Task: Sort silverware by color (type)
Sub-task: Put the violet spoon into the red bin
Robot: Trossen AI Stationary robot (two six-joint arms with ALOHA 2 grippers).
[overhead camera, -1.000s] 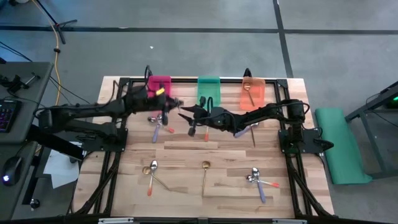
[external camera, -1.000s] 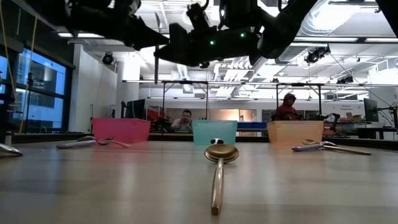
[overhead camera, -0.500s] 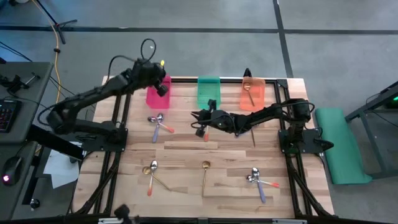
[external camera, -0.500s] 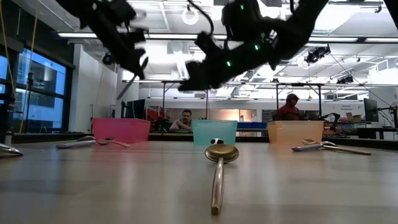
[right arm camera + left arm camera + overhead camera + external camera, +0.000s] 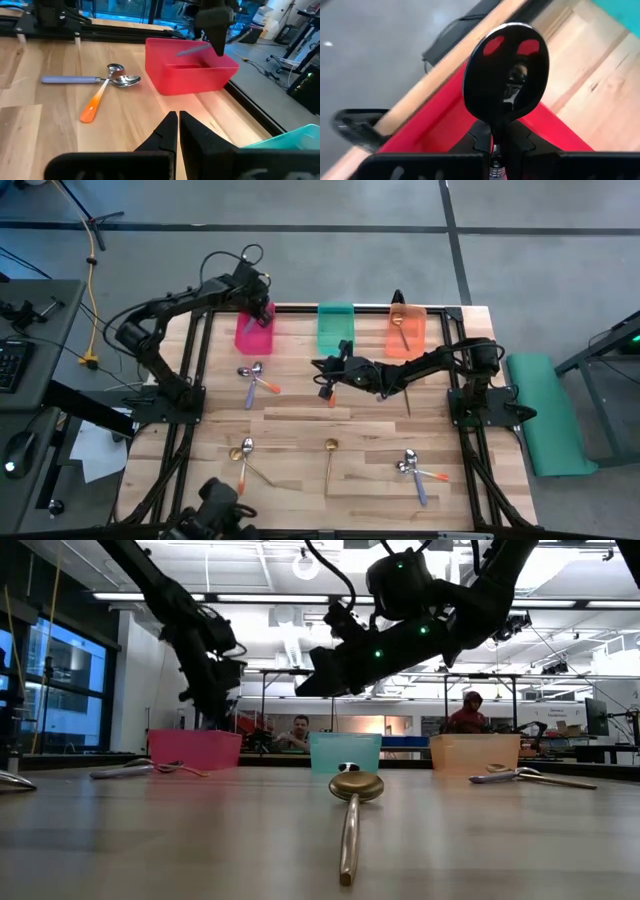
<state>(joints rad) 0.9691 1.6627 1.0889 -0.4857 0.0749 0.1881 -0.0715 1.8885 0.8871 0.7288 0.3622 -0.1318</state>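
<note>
Left gripper (image 5: 262, 312) clamps a spoon (image 5: 506, 70) over the red bin (image 5: 254, 332)
Right gripper (image 5: 322, 366) hangs empty, fingers pressed together, mid-table near the teal bin (image 5: 335, 326); other spoons lie scattered on the wooden table (image 5: 300, 430), one gold spoon (image 5: 399, 323) in the orange bin (image 5: 406, 332)

Three bins are set in a row along the far edge of the surface (image 5: 300, 470): the left bin (image 5: 254, 338), the middle bin (image 5: 335, 328) and the right bin (image 5: 406, 332), in which a spoon (image 5: 398, 326) lies. A crossed spoon pair (image 5: 255, 379) is placed just near of the left bin. Along the near side are found another pair (image 5: 243, 460) at left, a single spoon (image 5: 329, 460) at centre and a third pair (image 5: 415, 471) at right.
</note>
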